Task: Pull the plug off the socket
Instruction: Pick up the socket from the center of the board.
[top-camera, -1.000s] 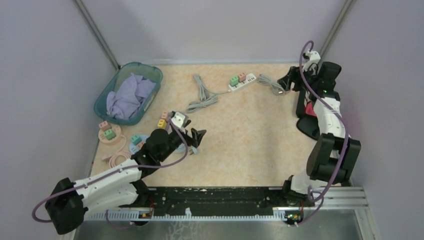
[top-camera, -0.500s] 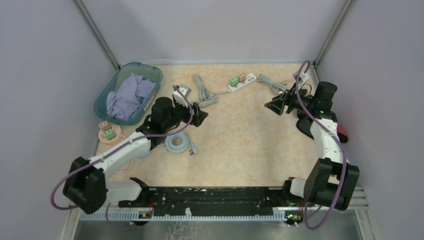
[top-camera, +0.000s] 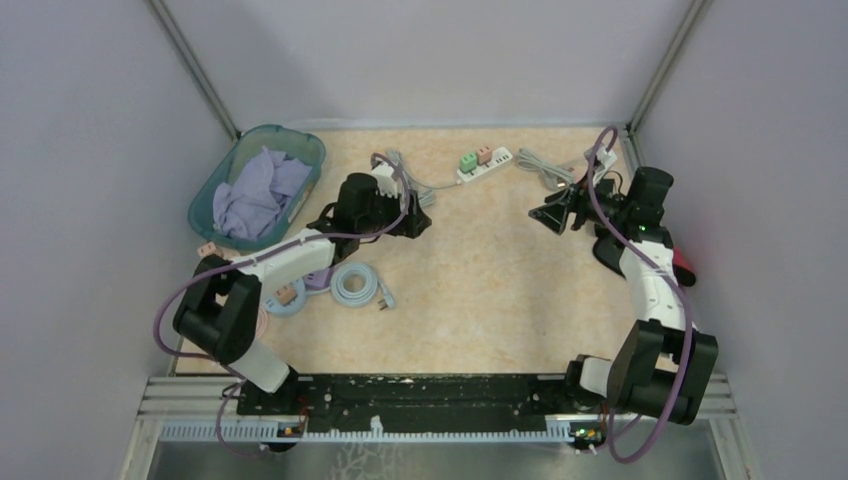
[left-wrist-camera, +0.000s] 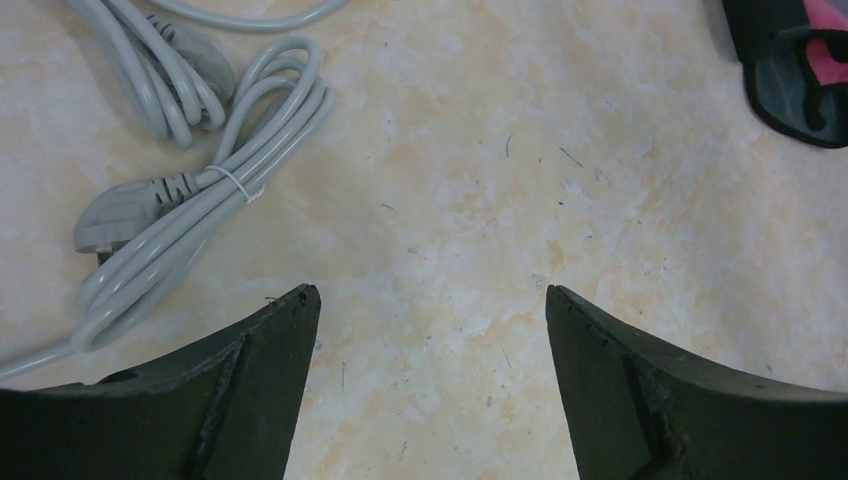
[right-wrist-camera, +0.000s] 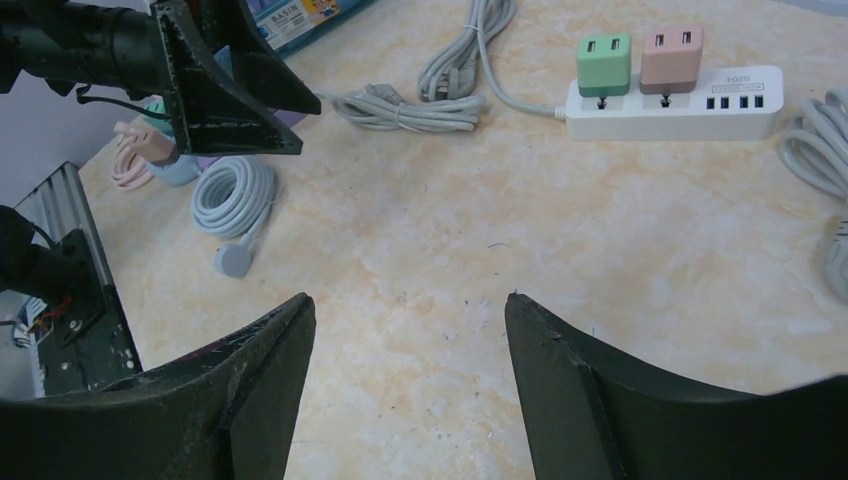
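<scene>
Power strip (right-wrist-camera: 670, 105) is laid flat with sockets up. Green plug (right-wrist-camera: 603, 63) and pink plug (right-wrist-camera: 672, 52) are seated upright at its cord end, so a straight upward pull is probably needed. Left arm (top-camera: 290, 255) is stretched low, left of the strip, beside the bundled cord (left-wrist-camera: 190, 230); left jaws are held wide open, empty. Right arm (top-camera: 650, 260) is folded right of the strip, wrist aimed at it; right jaws are partly open, nothing gripped.
</scene>
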